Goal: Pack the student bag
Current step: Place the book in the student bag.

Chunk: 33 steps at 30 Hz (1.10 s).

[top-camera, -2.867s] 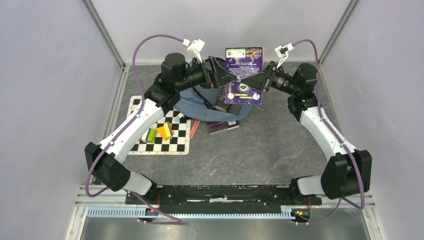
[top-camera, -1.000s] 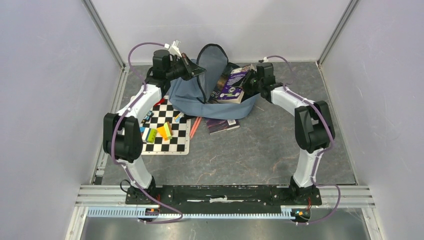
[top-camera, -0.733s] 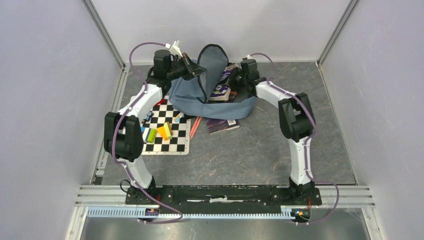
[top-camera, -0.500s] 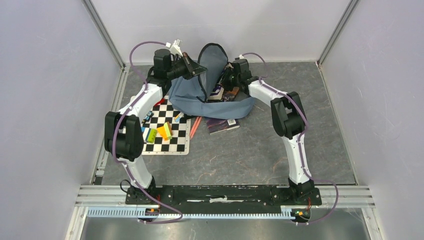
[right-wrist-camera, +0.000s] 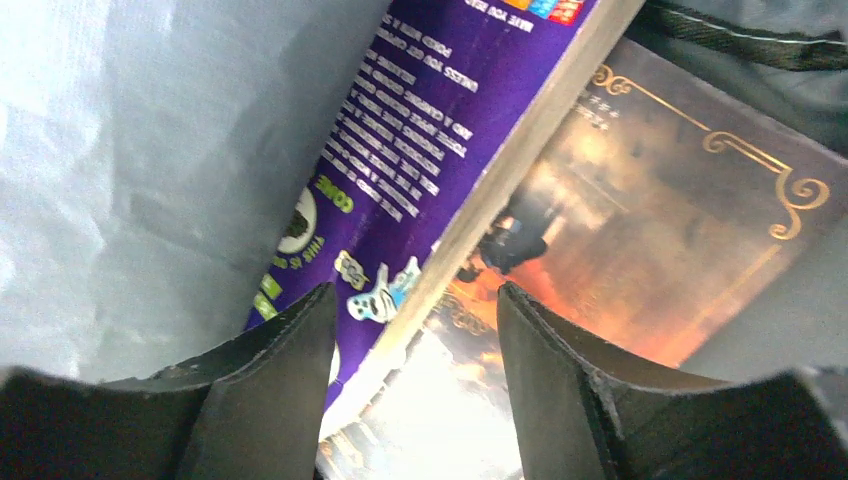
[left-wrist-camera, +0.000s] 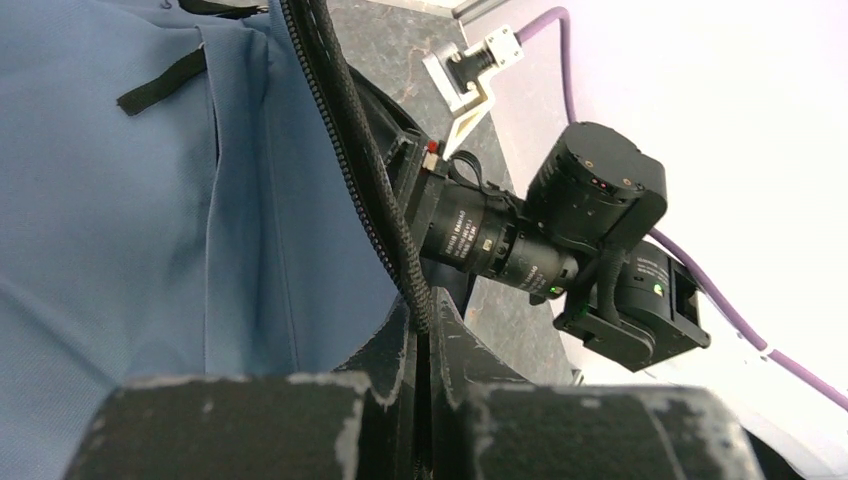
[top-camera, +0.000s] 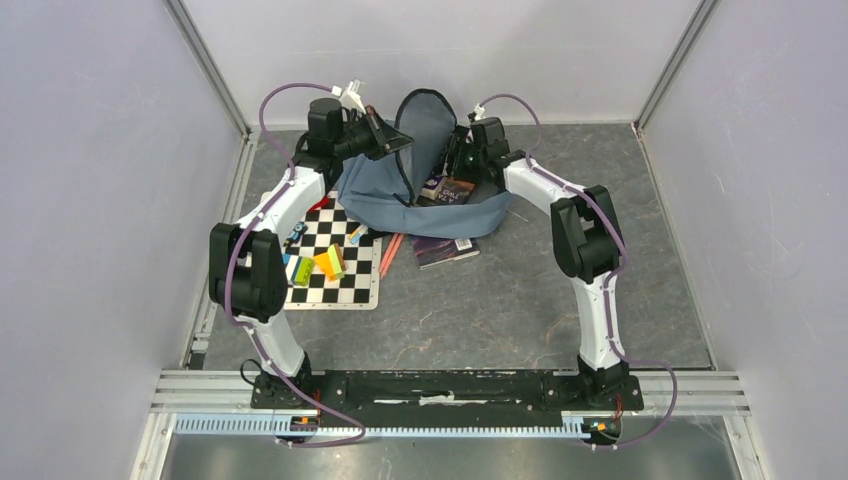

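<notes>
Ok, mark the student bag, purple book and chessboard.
student bag (top-camera: 380, 205), top external view, left front fabric.
purple book (right-wrist-camera: 430, 150), right wrist view, printed cover.
chessboard (top-camera: 350, 290), top external view, near-edge squares.

Matt cloth student bag (top-camera: 375, 200); glossy book (right-wrist-camera: 450, 110)

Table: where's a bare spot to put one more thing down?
The widest bare stretch of table lies between the checkerboard mat, the loose book and the black base rail. Another lies right of the right arm, toward the wall. It is crowded at the back, around the student bag.
</notes>
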Each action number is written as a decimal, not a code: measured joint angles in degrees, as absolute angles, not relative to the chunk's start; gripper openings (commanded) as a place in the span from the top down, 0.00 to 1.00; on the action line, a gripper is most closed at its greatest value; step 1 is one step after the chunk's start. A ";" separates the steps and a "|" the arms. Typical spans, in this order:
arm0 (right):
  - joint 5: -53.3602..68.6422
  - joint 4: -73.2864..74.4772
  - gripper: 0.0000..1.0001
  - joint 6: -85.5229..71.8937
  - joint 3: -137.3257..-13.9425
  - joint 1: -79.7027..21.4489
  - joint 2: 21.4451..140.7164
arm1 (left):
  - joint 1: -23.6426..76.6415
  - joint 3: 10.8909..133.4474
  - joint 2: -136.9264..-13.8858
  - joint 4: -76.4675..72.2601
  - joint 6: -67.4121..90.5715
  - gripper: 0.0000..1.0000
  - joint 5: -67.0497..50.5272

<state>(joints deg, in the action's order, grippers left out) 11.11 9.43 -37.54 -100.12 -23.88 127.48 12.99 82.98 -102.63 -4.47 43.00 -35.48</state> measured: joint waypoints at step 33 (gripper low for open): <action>10.96 1.37 0.35 -27.73 -94.04 -24.38 125.08 | 12.99 80.99 -99.15 -0.71 40.16 0.09 -32.08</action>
<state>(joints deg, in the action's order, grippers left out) 10.96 1.37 -27.73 -94.04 -24.38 125.08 12.99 80.99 -99.15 -0.71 40.16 -32.08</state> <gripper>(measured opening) 0.592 0.771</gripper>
